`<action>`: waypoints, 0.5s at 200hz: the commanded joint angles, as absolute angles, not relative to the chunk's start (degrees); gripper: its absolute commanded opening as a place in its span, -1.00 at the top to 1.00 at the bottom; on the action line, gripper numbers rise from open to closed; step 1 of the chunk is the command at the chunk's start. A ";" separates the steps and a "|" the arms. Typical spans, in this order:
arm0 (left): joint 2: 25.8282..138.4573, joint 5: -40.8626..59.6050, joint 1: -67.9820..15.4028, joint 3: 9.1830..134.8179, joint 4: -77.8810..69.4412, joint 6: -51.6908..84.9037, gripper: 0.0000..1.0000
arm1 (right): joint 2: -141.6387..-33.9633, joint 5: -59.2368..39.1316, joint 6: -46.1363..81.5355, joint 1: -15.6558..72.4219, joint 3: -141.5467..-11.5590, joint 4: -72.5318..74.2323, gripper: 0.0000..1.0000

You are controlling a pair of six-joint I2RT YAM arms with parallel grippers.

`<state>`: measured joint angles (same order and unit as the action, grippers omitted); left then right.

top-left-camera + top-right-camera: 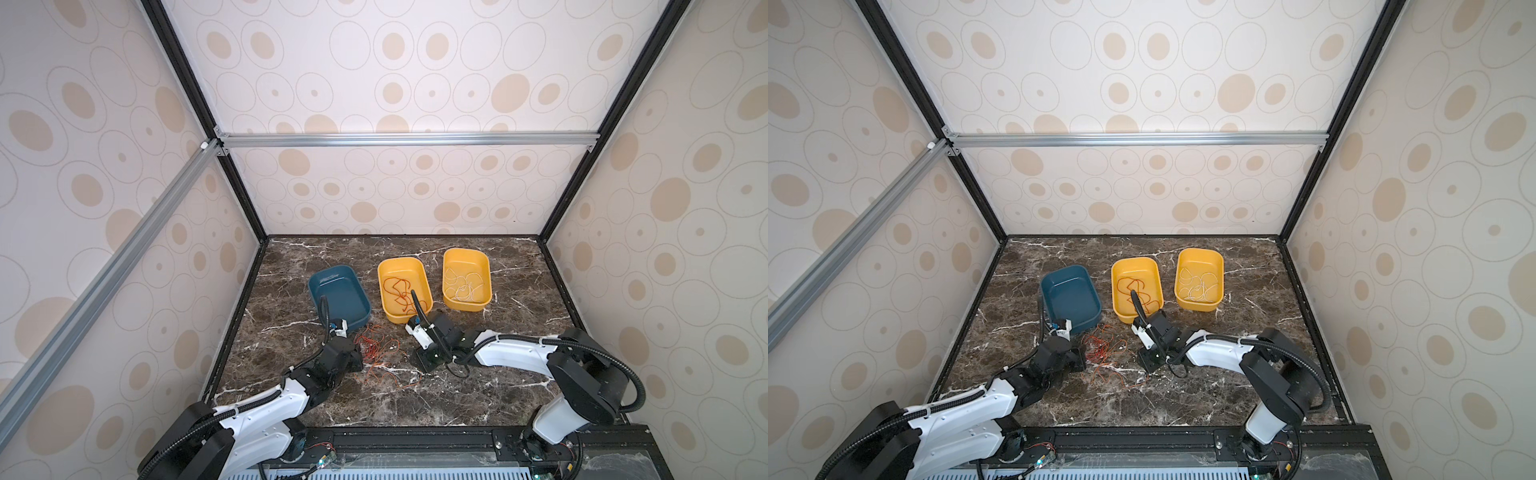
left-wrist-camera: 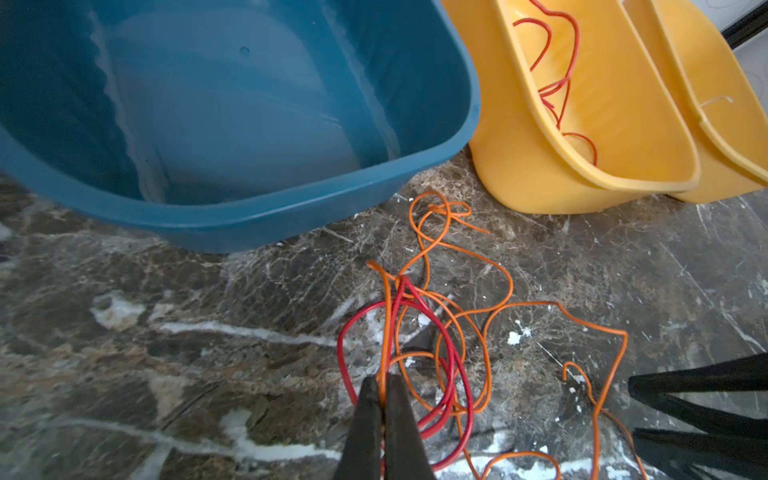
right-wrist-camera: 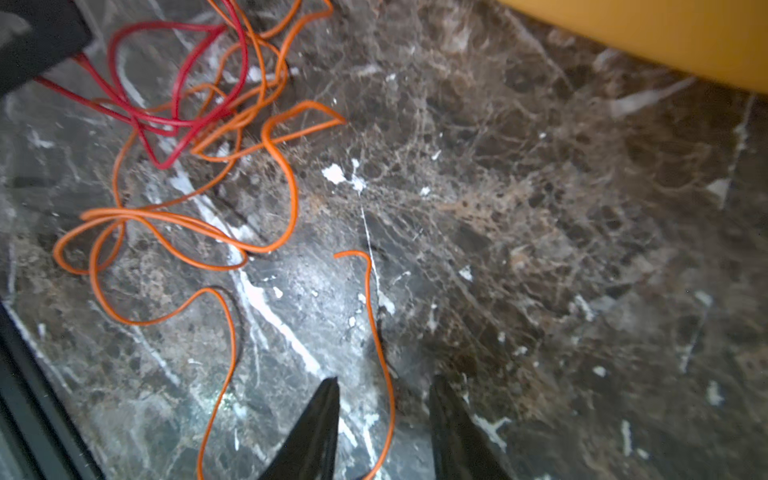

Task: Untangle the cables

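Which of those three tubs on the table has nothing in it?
The blue tub, leftmost of the three. The middle yellow tub holds a red wire, the right yellow tub white wires.

In both top views the thin red and orange cables (image 1: 376, 347) (image 1: 1100, 349) are too fine to trace singly; the left wrist view crops the deep blue plastic tub (image 2: 232, 226).

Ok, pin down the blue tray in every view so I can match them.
In a top view: blue tray, left of centre, below the middle.
In a top view: much the same spot.
Left wrist: fills the upper left.
Right wrist: not in it.
Shared landmark: the red-and-orange cable tangle, just off the tray's near corner, in all four.
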<state>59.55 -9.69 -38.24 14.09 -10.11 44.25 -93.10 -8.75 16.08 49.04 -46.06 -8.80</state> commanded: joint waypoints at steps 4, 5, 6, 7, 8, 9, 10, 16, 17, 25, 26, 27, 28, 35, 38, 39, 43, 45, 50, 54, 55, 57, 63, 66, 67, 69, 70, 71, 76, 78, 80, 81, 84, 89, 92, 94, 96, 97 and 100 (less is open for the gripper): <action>58.64 -11.25 -37.80 13.89 -9.14 45.73 1.00 | -95.56 -2.33 18.39 51.63 -49.24 -15.14 0.28; 58.63 -11.25 -37.80 13.89 -9.14 45.76 1.00 | -95.59 -2.09 18.47 51.75 -49.27 -15.35 0.28; 58.63 -11.25 -37.80 13.89 -9.14 45.73 1.00 | -95.65 -1.79 18.55 51.89 -49.38 -15.54 0.28; 58.63 -11.16 -37.79 13.89 -9.14 45.72 1.00 | -95.68 -1.51 18.59 51.96 -49.47 -15.72 0.28; 58.62 -11.16 -37.79 13.89 -9.18 45.75 1.00 | -95.79 -1.24 18.61 52.08 -49.52 -15.90 0.29; 58.62 -11.16 -37.84 13.89 -9.21 45.73 1.00 | -95.84 -1.01 18.62 52.19 -49.55 -16.04 0.29; 58.67 -11.16 -37.77 13.89 -9.22 45.76 1.00 | -95.86 -0.73 18.72 52.33 -49.65 -16.24 0.29; 58.62 -11.10 -37.80 13.89 -9.22 45.79 1.00 | -96.12 0.48 19.00 53.01 -50.08 -17.32 0.32; 58.62 -11.09 -37.80 13.89 -9.22 45.79 1.00 | -96.18 0.72 19.04 53.18 -50.18 -17.53 0.32; 58.55 -11.02 -37.78 13.89 -9.23 45.74 1.00 | -96.56 2.93 19.36 54.14 -50.85 -19.26 0.36; 58.54 -11.00 -37.78 13.89 -9.23 45.72 1.00 | -96.58 3.27 19.48 54.23 -50.96 -19.48 0.37; 58.54 -10.99 -37.79 13.89 -9.27 45.71 1.00 | -96.63 3.52 19.58 54.36 -51.06 -19.67 0.37; 58.54 -10.99 -37.79 13.89 -9.25 45.71 1.00 | -96.70 3.83 19.64 54.51 -51.19 -19.90 0.38; 58.45 -10.99 -37.75 13.97 -9.22 45.63 1.00 | -97.09 5.82 20.18 55.12 -51.61 -21.27 0.42; 58.38 -10.99 -37.74 13.97 -9.23 45.57 1.00 | -97.25 6.79 20.42 55.38 -51.78 -21.87 0.44; 58.37 -10.99 -37.77 13.97 -9.23 45.59 1.00 | -97.32 7.09 20.49 55.47 -51.86 -22.05 0.45; 58.29 -11.05 -37.79 13.97 -9.10 45.53 1.00 | -97.57 8.18 20.86 55.82 -52.08 -22.89 0.48; 58.32 -11.11 -37.77 14.02 -9.07 45.53 1.00 | -97.69 8.70 21.06 56.06 -52.20 -23.28 0.50; 58.20 -11.20 -37.79 14.06 -8.98 45.47 1.00 | -97.97 10.00 21.53 56.36 -52.46 -24.32 0.54; 58.10 -11.29 -37.74 14.06 -8.89 45.52 1.00 | -98.22 10.89 21.82 56.67 -52.52 -25.00 0.58; 58.05 -11.31 -37.77 14.06 -8.84 45.53 1.00 | -98.29 11.16 21.90 56.73 -52.58 -25.11 0.60; 58.02 -11.35 -37.79 14.06 -8.80 45.53 1.00 | -98.38 11.64 22.02 56.83 -52.63 -25.46 0.62; 57.82 -11.50 -37.78 14.06 -8.79 45.53 1.00 | -98.65 13.06 22.79 57.12 -52.64 -26.34 0.68; 57.74 -11.51 -37.73 14.06 -8.79 45.53 1.00 | -98.77 13.83 23.13 57.25 -52.58 -26.63 0.71; 57.70 -11.56 -37.76 14.06 -8.79 45.53 1.00 | -98.78 13.94 23.25 57.28 -52.48 -26.76 0.72; 57.62 -11.61 -37.76 14.06 -8.72 45.51 1.00 | -98.85 14.36 23.50 57.39 -52.41 -26.97 0.75; 57.60 -11.61 -37.73 14.02 -8.76 45.52 1.00 | -98.86 14.56 23.62 57.43 -52.35 -27.06 0.76; 57.58 -11.61 -37.68 14.01 -8.76 45.52 1.00 | -98.87 14.75 23.72 57.46 -52.28 -27.11 0.77; 57.38 -11.68 -37.67 13.98 -8.73 45.51 1.00 | -98.75 15.48 24.33 57.41 -52.00 -27.51 0.82; 57.35 -11.69 -37.68 13.98 -8.73 45.48 1.00 | -98.67 15.76 24.58 57.40 -51.78 -27.66 0.84; 57.32 -11.69 -37.65 13.97 -8.71 45.51 1.00 | -98.58 16.02 24.80 57.44 -51.70 -27.72 0.86; 57.31 -11.69 -37.67 13.97 -8.70 45.52 1.00 | -98.51 16.23 24.92 57.46 -51.56 -27.79 0.87; 57.23 -11.69 -37.70 13.99 -8.71 45.45 1.00 | -98.33 16.62 25.34 57.46 -51.28 -28.02 0.90; 57.16 -11.69 -37.67 13.97 -8.76 45.44 1.00 | -97.91 17.58 25.94 57.47 -50.92 -28.25 0.94; 57.11 -11.62 -37.66 13.97 -8.71 45.43 1.00 | -97.65 18.09 26.53 57.48 -50.73 -28.57 0.96; 57.06 -11.61 -37.63 13.97 -8.70 45.44 1.00 | -97.51 18.43 26.83 57.48 -50.65 -28.68 0.97; 57.05 -11.60 -37.69 14.04 -8.72 45.39 1.00 | -97.26 18.98 27.08 57.48 -50.46 -28.88 0.98; 57.04 -11.60 -37.65 14.05 -8.71 45.37 1.00 | -97.19 19.24 27.16 57.48 -50.36 -28.98 0.98; 56.99 -11.52 -37.60 14.06 -8.78 45.35 1.00 | -96.82 19.84 27.61 57.46 -50.13 -29.27 1.00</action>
